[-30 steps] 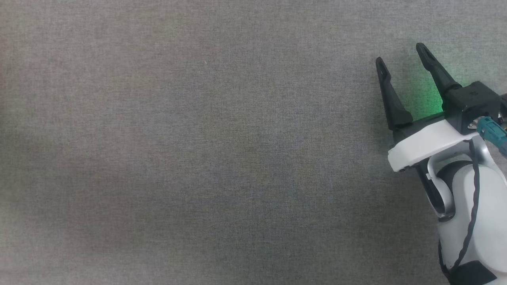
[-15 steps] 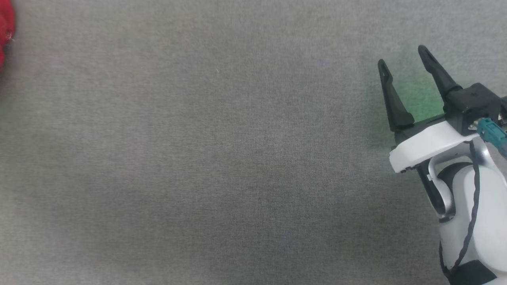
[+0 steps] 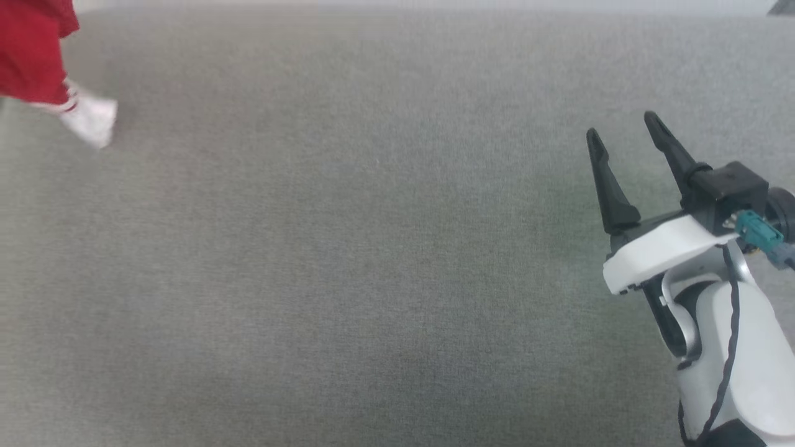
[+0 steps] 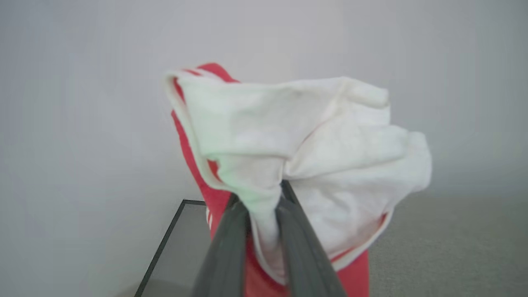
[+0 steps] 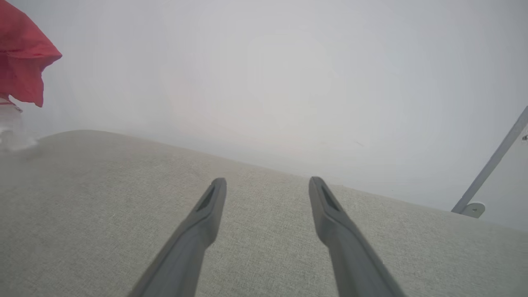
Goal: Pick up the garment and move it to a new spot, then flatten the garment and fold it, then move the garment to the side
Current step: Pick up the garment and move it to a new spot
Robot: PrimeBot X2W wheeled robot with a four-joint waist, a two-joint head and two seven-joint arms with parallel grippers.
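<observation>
Left gripper (image 4: 264, 200) newly pinched shut on garment (image 4: 313, 136), white cloth bunched beyond its tips; right gripper (image 3: 622, 125) spread wide, empty. Pickup achieved; relocation likely next.

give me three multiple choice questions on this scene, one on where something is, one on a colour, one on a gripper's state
1. Where does the garment show in the head view?
A) centre
B) upper left corner
C) lower right corner

2. What colour is the cloth pinched by the left gripper?
A) white
B) blue
C) black

3. How is the right gripper?
A) shut on the garment
B) shut on nothing
C) open and empty

Answers:
1 B, its red body and white sleeve show at that corner, above the grey surface.
2 A, the left wrist view shows white sleeve cloth bunched in its grip, with red cloth behind.
3 C, its jaws stand wide apart with only bare surface between them.
</observation>
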